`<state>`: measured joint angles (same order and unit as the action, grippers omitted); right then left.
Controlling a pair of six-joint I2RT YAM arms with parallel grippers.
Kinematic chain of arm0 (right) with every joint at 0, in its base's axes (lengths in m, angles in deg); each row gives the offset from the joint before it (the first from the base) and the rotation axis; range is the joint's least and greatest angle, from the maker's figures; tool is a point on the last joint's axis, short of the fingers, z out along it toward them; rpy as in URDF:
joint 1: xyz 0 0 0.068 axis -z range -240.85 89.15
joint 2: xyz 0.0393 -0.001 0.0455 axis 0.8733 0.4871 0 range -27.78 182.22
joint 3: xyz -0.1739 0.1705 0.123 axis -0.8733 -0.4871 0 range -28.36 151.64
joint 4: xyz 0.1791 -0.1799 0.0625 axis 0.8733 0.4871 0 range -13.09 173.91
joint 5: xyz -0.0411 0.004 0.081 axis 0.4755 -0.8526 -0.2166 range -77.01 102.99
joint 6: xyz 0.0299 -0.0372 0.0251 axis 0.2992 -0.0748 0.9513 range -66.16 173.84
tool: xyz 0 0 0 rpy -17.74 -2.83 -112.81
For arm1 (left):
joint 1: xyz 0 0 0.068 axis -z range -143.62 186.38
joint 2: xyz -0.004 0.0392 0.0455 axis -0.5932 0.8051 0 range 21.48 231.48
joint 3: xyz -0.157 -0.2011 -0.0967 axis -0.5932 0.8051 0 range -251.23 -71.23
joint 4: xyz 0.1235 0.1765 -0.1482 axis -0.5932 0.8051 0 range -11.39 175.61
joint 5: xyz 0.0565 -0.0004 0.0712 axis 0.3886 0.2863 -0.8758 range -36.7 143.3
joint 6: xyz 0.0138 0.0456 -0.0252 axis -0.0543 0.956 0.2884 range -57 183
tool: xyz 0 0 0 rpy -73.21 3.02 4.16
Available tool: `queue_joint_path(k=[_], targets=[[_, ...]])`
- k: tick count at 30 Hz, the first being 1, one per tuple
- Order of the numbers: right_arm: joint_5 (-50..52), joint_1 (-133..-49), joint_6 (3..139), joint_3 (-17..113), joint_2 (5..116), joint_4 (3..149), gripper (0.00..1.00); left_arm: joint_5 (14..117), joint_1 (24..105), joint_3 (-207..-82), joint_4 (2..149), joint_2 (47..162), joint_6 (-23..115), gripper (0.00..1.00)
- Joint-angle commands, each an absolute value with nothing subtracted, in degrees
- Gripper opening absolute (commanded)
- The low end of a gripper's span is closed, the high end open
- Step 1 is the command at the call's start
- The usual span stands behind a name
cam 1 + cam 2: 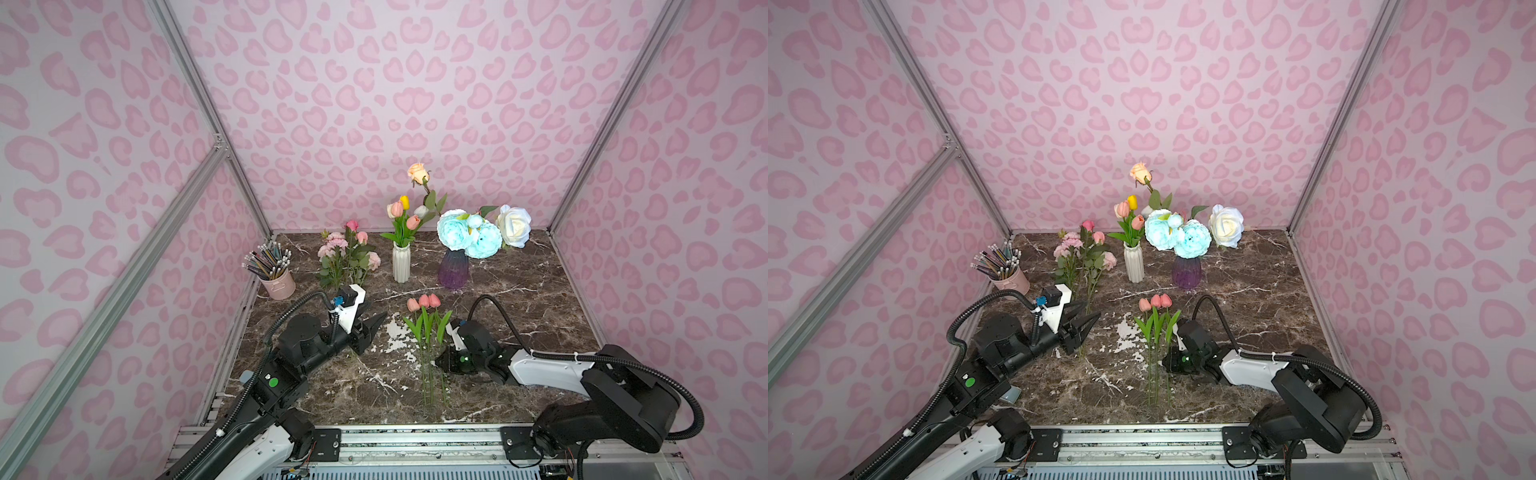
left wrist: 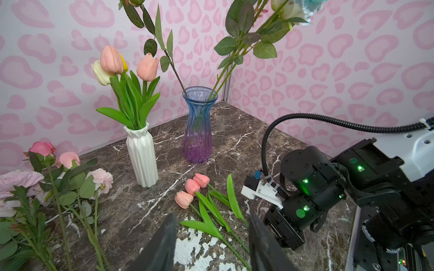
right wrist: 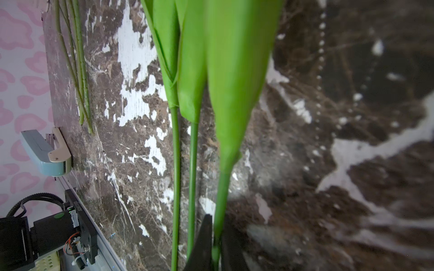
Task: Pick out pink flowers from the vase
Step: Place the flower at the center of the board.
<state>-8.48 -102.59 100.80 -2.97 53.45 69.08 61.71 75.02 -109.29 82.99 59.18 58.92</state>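
Marble tabletop [image 1: 519,316] bears three salmon-pink tulips [image 1: 424,301] at six o'clock from the white vase [image 1: 401,262]; one stem [image 3: 222,199] sits between the narrow-set jaws of the right gripper [image 3: 217,248], grip unclear, left gripper [image 2: 212,215] spread empty, so a snagged retreat could drag them.

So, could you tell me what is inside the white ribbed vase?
The white ribbed vase holds two salmon-pink tulips, a yellow tulip, a cream tulip and green leaves; its opaque wall hides their lower stems.
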Motion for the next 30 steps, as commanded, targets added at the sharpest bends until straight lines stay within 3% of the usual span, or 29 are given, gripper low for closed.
queue_joint_path(k=[1, 8, 18, 30], targets=[[-6.83, -102.67, 99.83, -2.56, 53.51, 71.05, 0.16, 62.01, 75.06, -109.27, 81.69, 59.3, 59.2, 0.51], [-5.59, -102.68, 98.93, -1.23, 52.61, 73.51, 0.22, 62.04, 75.22, -109.23, 81.77, 59.32, 59.1, 0.51], [-0.97, -102.86, 98.92, -1.17, 46.51, 79.39, 0.5, 61.92, 75.23, -109.34, 81.97, 59.01, 59.16, 0.51], [6.95, -102.86, 98.06, 1.43, 33.74, 89.57, 0.56, 62.09, 75.32, -109.24, 82.0, 59.1, 58.93, 0.51]])
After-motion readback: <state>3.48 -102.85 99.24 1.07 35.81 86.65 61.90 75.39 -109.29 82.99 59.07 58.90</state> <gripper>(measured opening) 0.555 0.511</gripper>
